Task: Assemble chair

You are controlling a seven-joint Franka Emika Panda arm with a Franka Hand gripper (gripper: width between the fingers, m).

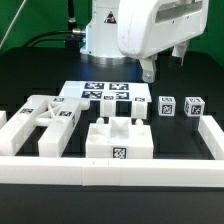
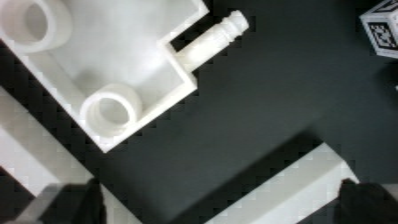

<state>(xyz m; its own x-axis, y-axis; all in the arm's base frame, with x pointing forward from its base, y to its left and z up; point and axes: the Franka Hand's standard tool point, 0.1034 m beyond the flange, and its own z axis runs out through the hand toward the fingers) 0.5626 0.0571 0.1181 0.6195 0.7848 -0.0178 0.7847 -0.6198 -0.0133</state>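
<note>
Chair: not yet one piece. All parts are lying loose on the table (image 1: 175, 138).

- Seat block (image 1: 118, 138) is sitting front and centre, just behind the front rail (image 1: 110, 176), with nothing plugged into its slots.
- X-frame (image 1: 45, 115) is lying flat toward the exterior view's left, apart from the seat block.
- One small tagged block (image 1: 167, 106) and a second one (image 1: 193, 105) are standing toward that view's right, near each other but not touching.
- Marker board (image 1: 100, 93) is lying behind the parts.
- Gripper (image 1: 150, 72) is hanging above the table past the board's right end, jaws spread wide and carrying nothing.
- Wrist view is showing a white part (image 2: 98, 60) with round sockets and a peg, unjoined. I cannot tell which piece it is.

Judging progress: no joint is showing anywhere, so all the assembling is left and the first pick is not yet made.
</note>
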